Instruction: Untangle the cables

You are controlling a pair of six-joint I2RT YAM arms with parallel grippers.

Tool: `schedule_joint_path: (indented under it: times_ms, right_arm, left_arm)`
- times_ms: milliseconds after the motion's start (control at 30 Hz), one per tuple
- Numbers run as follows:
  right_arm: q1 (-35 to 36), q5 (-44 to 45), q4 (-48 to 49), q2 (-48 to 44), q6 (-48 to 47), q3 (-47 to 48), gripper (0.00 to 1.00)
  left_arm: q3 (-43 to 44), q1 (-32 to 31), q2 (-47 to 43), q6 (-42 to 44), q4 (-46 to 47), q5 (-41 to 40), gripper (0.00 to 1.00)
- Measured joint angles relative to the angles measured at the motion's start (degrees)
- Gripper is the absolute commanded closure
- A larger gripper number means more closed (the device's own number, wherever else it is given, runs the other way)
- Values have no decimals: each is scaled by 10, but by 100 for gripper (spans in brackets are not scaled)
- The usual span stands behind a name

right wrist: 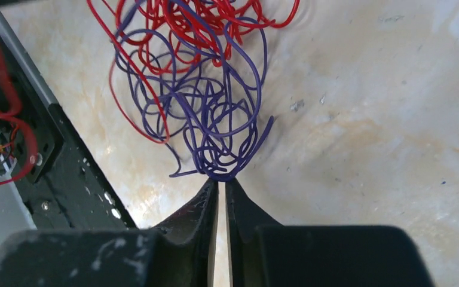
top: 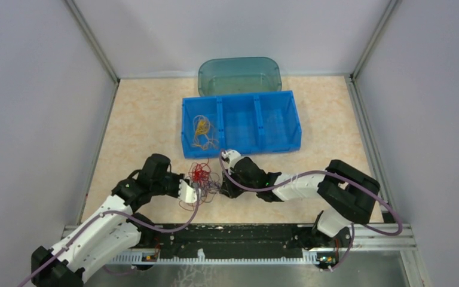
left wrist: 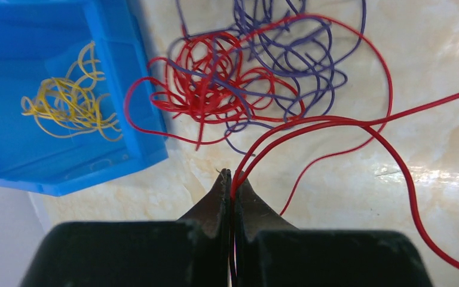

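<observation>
The cables lie tangled on the table between both arms: a red cable [left wrist: 206, 84] and a purple cable [left wrist: 287, 60], seen from above as one clump [top: 202, 176]. My left gripper [left wrist: 232, 178] is shut on two strands of the red cable, which run off to the right. In the right wrist view, my right gripper [right wrist: 222, 181] has its jaws nearly together, pinching the bottom loops of the purple cable [right wrist: 209, 113] at the tips, with the red cable [right wrist: 179, 24] beyond. A yellow cable [left wrist: 72, 101] lies apart in the blue bin's left compartment.
The blue three-compartment bin [top: 293, 119] stands just behind the clump, and its corner [left wrist: 125, 72] is close to my left gripper. A teal translucent tub [top: 239, 75] sits behind the bin. A black rail [right wrist: 60, 173] runs along the near table edge.
</observation>
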Motion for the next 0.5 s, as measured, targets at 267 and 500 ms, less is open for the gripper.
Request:
schedule_joint_path:
  times_ms: [267, 500]
  right_arm:
    - [-3, 19, -24, -96, -6, -5, 100]
    - [-51, 25, -112, -303, -16, -20, 77]
  left_arm:
    - [-64, 0, 11, 30, 94, -34, 45]
    - [-6, 0, 52, 30, 66, 54, 19]
